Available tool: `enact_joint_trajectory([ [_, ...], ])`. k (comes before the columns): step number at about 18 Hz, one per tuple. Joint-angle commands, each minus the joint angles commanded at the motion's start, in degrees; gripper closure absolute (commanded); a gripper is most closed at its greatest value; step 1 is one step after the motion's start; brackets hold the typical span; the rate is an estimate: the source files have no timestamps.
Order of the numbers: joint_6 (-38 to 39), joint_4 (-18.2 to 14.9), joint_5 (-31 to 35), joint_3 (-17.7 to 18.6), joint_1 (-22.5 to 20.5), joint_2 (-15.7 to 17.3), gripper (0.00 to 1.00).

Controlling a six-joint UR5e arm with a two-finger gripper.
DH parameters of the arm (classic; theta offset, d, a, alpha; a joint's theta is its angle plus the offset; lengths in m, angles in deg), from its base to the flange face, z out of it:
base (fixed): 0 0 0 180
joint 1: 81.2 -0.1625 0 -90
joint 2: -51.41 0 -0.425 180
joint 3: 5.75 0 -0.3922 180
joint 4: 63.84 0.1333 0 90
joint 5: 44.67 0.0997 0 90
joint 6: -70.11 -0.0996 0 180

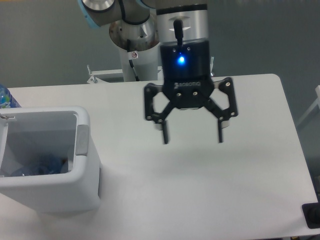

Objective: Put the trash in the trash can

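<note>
White table (200,190); water bottle (6,98) at its far left edge; small black object (311,215) off its near right corner.

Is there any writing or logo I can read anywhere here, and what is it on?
Pale lettering on the black body of the tool: too blurred to read.
Small red and white sticker on the arm's column: too small to read.
Bottle label in the trash can: no readable text.

I've got the trash can (82,150) cut off at the left edge, its far wall in view. Inside, something blue (42,164) shows, too murky to tell. A dark object (311,215) is clipped at the bottom-right corner.
</note>
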Motion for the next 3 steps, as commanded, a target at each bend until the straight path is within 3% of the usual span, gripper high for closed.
enact_joint_trajectory([
  [3, -1.3, 0.0, 1.0, 0.4, -0.1, 0.1, 0.0],
])
